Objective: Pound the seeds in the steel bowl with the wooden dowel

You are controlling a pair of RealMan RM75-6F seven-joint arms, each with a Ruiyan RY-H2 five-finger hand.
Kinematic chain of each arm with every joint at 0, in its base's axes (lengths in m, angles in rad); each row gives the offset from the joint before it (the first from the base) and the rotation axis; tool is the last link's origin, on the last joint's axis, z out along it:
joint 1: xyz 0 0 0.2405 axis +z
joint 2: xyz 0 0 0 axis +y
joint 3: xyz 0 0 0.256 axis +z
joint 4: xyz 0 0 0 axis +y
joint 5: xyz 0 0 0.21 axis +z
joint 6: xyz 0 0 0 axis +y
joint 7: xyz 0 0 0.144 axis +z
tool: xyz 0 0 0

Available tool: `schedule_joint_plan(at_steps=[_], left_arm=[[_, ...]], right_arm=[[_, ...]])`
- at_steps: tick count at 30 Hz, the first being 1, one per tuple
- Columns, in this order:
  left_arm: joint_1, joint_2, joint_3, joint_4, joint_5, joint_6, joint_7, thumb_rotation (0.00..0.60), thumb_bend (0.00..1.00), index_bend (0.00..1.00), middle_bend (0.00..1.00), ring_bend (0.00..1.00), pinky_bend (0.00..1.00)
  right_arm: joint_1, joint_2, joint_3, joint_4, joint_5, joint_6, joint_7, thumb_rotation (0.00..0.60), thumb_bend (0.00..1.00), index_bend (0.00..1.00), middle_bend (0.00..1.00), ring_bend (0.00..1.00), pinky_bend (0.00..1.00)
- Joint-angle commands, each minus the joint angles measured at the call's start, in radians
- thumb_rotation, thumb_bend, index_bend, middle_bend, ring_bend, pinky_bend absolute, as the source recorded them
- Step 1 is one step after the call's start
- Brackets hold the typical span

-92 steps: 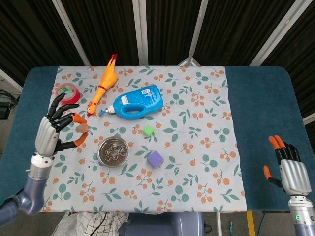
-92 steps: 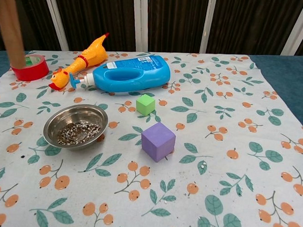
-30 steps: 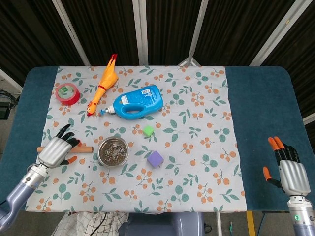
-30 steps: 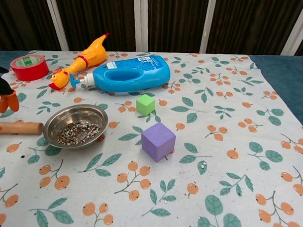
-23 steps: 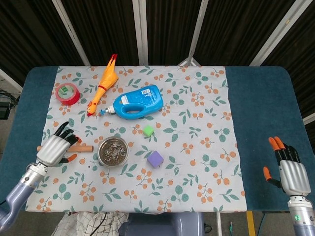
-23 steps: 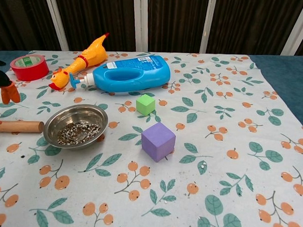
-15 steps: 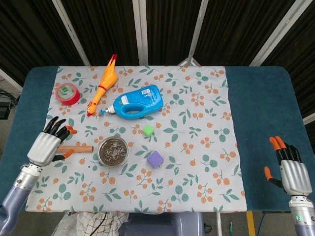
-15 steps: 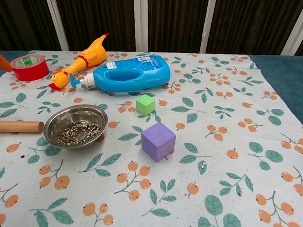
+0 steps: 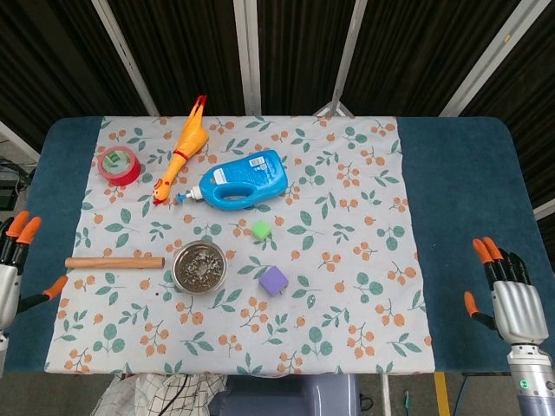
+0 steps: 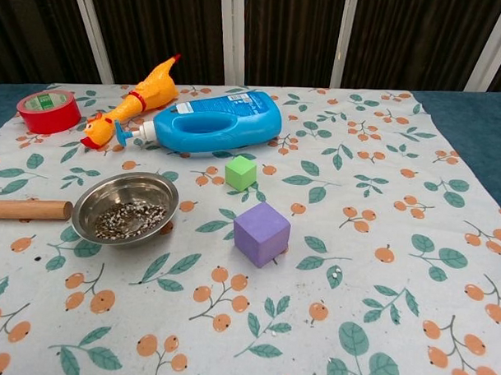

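The left hand (image 9: 10, 264) sits out at the far left edge of the head view, over the blue table border, fingers spread apart and holding nothing. Only part of it shows; the frame cuts off the rest, and the chest view does not catch it at all. The right hand (image 9: 512, 299) hangs at about four o'clock from the cloth's centre, also over bare blue table (image 9: 468, 173), its fingers apart and upright, empty, well apart from everything on the cloth.

The wooden dowel (image 9: 114, 263) lies flat on the floral cloth (image 9: 347, 217), pointing straight across, at nine o'clock from the steel bowl (image 9: 199, 267) and just beside it, its near end close to the rim without clearly touching. In the chest view the dowel (image 10: 27, 209) runs off the left edge, so its far end is lost there. The seeds (image 10: 130, 219) lie in a thin speckled layer across the bowl's bottom.

At three o'clock from the bowl stands a purple cube (image 9: 273, 280), and at two o'clock a smaller green cube (image 9: 261, 230), the two apart. Beyond them, at twelve o'clock, a blue bottle (image 9: 243, 180) lies on its side, its cap toward the head of a rubber chicken (image 9: 182, 152) stretched out diagonally. A red tape roll (image 9: 119, 165) rests at eleven o'clock near the cloth's left edge. Nothing lies between the dowel and the bowl.
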Motion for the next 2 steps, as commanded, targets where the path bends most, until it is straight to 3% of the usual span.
schedule_joint_plan(at_steps=[1,2], left_arm=[[0.012,0.015,0.006,-0.015,-0.01,-0.017,-0.027,0.6,0.26,0.01,0.0,0.0,0.0],[0.011,0.017,0.002,-0.017,-0.016,-0.025,-0.035,0.6,0.25,0.01,0.0,0.0,0.0]], right_arm=[[0.001,0.001,-0.001,0.0,0.0,-0.004,0.005,0.6,0.47,0.0,0.0,0.0,0.0],[0.001,0.0,-0.001,0.001,-0.002,-0.002,0.003,0.6,0.47,0.0,0.0,0.0,0.0]])
